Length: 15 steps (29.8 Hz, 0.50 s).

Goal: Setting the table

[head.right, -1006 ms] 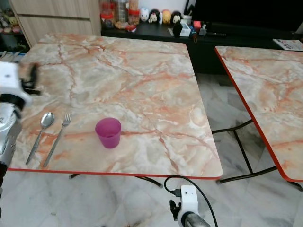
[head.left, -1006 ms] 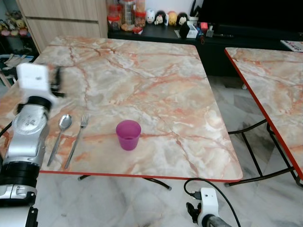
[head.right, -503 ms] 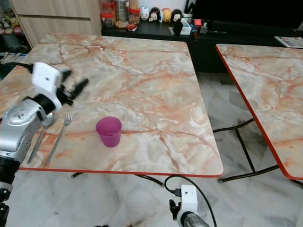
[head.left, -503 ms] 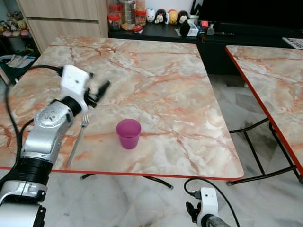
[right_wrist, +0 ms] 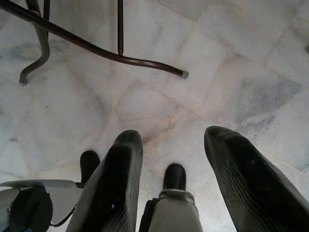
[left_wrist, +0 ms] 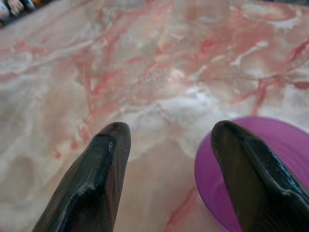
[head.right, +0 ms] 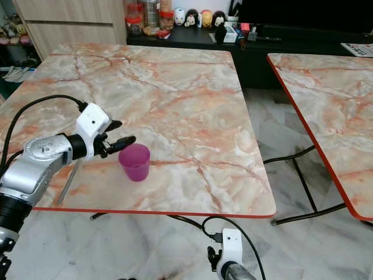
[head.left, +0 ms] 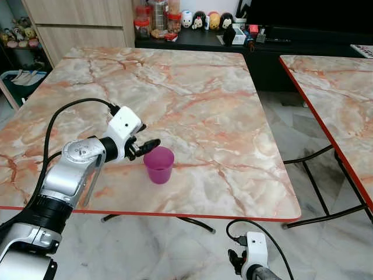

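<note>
Left gripper [head.left: 150,146]: you have it level with the rim of the purple cup [head.left: 158,165], fingers spread and gripping nothing. In the left wrist view one finger [left_wrist: 260,179] lies over the rim of the cup [left_wrist: 251,174] and the other finger [left_wrist: 89,186] is over bare marble beside it, so the opening is not yet centred on the cup. Judge this as an approach to a side grasp: the forearm lies low and near-horizontal over the table [head.left: 192,99], which suits taking the cup by its wall.

Cup position: it stands upright and looks empty, near the table's front edge and slightly right of the table's middle. A fork [head.right: 69,178] lies on the cup's left side, partly under the forearm; keep the arm clear of it when you shift sideways.

Room for moving: beyond the cup, the marble top is open all the way to the far edge. On the near side, the red-trimmed front edge is close, so avoid pushing the cup toward it. A second table [head.left: 338,93] stands well apart to the cup's right, across a gap of floor.

Right gripper [right_wrist: 174,183]: it hangs idle below table height, fingers apart, pointed at the tiled floor [right_wrist: 231,63].
</note>
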### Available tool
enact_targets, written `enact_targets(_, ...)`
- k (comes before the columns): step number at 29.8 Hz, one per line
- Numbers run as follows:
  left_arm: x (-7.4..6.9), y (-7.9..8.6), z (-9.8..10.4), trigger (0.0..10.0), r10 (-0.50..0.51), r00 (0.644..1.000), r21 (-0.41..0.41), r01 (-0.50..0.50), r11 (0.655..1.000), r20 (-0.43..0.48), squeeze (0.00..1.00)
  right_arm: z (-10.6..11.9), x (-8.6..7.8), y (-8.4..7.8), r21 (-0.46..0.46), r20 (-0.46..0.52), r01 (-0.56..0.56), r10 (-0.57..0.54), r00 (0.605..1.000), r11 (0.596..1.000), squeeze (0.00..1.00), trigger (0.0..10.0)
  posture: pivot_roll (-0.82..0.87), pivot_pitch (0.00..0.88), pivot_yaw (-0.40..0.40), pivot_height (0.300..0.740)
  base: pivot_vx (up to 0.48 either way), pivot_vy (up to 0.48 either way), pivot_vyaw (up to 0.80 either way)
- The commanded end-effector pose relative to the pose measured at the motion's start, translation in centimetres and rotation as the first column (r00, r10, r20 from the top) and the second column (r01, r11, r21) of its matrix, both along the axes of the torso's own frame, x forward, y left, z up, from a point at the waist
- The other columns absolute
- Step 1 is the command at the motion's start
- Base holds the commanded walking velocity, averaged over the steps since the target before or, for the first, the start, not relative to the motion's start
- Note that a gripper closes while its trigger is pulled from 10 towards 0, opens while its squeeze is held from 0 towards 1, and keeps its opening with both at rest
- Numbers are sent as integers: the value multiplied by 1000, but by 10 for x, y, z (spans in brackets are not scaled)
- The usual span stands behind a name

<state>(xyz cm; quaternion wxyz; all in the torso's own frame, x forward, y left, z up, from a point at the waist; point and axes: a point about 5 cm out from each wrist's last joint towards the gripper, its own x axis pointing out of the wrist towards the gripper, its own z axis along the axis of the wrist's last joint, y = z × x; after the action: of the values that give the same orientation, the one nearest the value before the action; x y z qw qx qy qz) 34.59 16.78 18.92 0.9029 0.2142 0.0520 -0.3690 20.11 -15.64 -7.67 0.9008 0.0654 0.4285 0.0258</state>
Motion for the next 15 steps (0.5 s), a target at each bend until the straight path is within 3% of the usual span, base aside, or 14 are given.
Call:
enact_targets(1, -1, -4, 2, 10000, -35, 999, 12, 36, 999, -15, 0, -1, -2, -1, -1, -6, 14, -14, 1000, 1000, 0, 10000, 93, 83, -34, 740, 0, 0, 0)
enact_targets(15, -6, -13, -1, 10000, -108, 993, 88, 111, 990, -48, 0, -1, -1, -1, 8, 2, 27, -27, 1000, 1000, 0, 10000, 91, 85, -26, 740, 0, 0, 0)
